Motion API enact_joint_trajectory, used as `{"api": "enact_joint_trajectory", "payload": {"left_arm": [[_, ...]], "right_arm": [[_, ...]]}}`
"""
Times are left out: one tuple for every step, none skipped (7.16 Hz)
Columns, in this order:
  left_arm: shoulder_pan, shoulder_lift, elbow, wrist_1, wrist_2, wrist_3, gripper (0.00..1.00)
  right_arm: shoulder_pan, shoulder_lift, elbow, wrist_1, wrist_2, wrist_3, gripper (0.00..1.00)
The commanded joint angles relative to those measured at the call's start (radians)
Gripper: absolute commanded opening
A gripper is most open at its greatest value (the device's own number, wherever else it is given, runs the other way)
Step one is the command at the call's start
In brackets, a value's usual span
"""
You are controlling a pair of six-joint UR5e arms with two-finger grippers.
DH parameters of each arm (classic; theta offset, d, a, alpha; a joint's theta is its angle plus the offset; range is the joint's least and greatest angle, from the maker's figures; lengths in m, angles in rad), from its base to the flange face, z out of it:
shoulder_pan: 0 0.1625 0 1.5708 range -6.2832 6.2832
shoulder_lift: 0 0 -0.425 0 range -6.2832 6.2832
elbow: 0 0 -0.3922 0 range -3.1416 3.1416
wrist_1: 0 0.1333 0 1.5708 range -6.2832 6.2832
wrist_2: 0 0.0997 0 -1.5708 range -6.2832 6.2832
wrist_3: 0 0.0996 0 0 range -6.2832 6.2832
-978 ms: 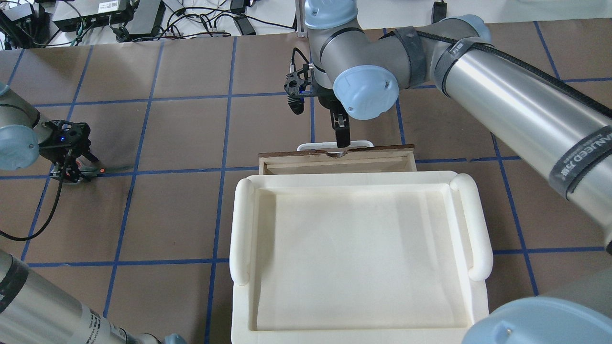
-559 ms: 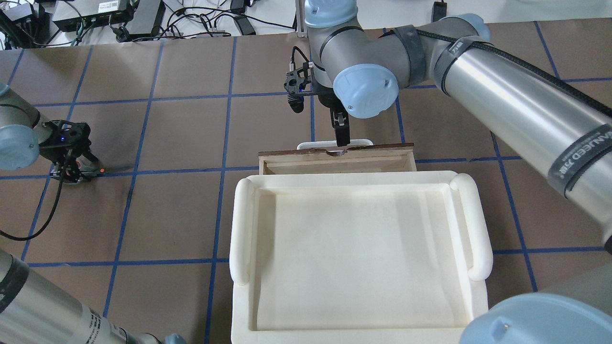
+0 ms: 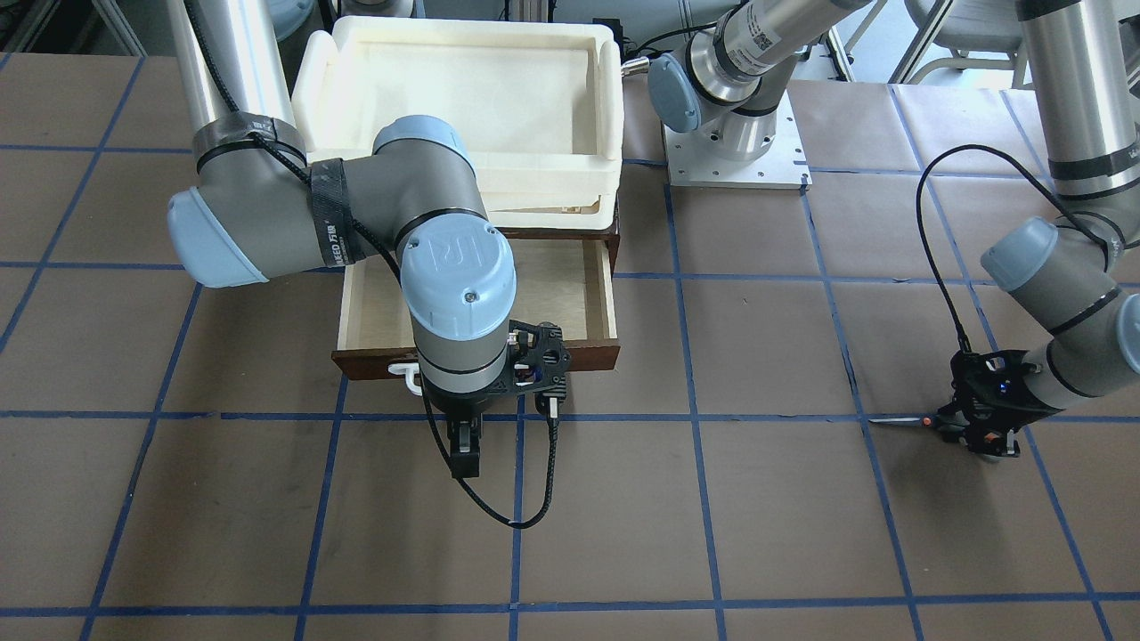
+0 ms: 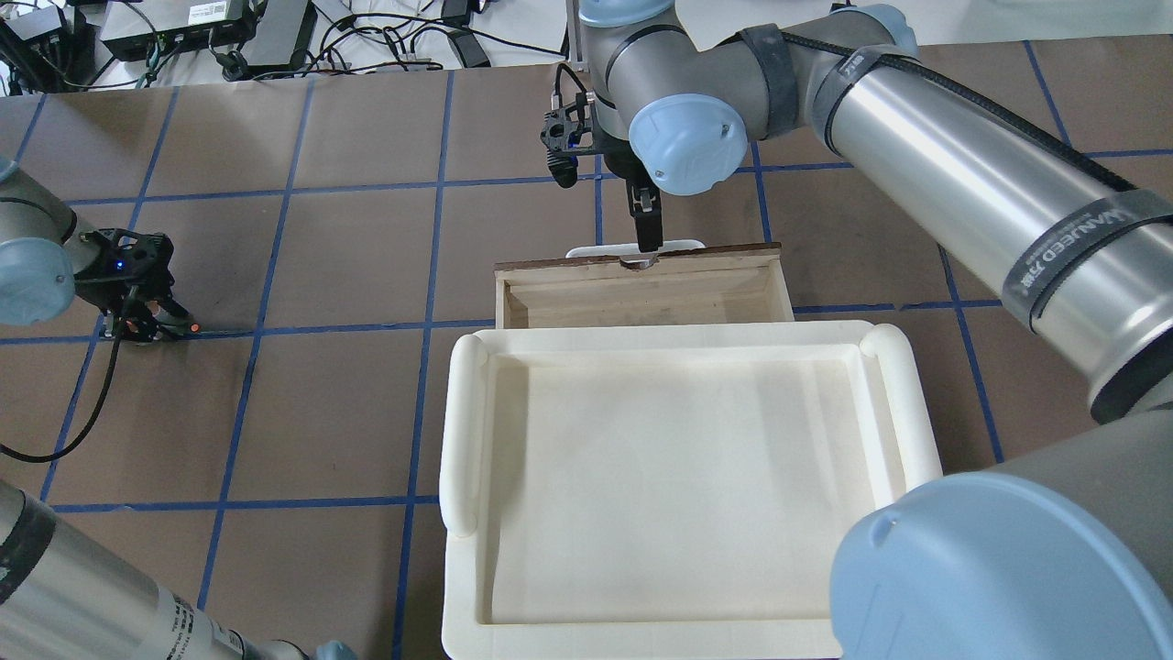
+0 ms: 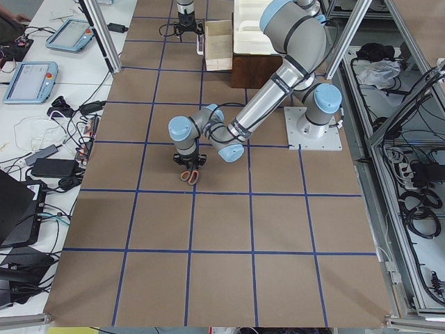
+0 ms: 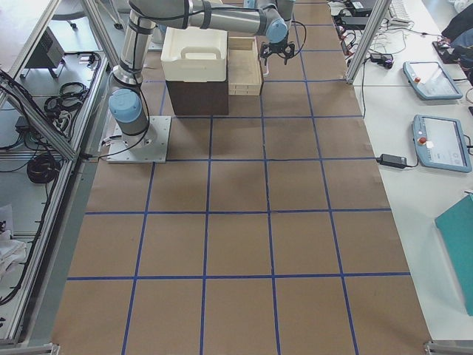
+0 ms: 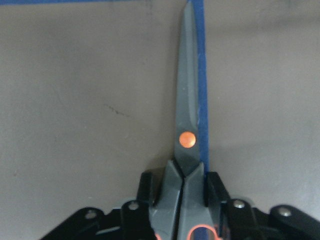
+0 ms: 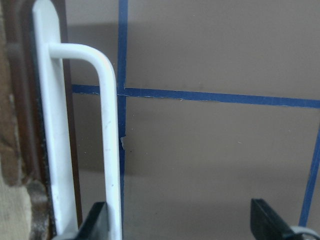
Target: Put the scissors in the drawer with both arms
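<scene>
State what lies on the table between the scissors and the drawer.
Nothing but bare table crossed by blue tape separates scissors and drawer, per the overhead view.

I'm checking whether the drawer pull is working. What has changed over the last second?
The right gripper moved away from the robot's base, pulling the drawer farther open by its white handle, so more of the pale interior shows. The left gripper has been closing around the scissors, which remain flat on the table.
</scene>
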State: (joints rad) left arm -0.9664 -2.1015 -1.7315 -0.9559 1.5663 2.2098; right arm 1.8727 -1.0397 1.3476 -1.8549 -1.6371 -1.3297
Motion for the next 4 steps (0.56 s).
{"api": "enact_joint_trajectory", "payload": {"left_arm": [[0.0,0.005,0.001,0.0,0.0,0.001,0.38],[-0.002,0.009,0.001,0.0,0.0,0.002,0.33],[-0.002,0.012,0.001,0.0,0.0,0.002,0.31],[-0.002,0.015,0.003,0.002,0.0,0.004,0.3]], "right_arm": [[-0.004,0.012,-0.019,-0.006,-0.001,-0.002,1.0],[-0.01,0.013,-0.024,-0.006,0.0,-0.003,1.0],[-0.012,0.017,-0.024,-0.023,0.002,-0.008,1.0],[-0.015,0.024,-0.025,-0.036,0.002,-0.008,1.0]]}}
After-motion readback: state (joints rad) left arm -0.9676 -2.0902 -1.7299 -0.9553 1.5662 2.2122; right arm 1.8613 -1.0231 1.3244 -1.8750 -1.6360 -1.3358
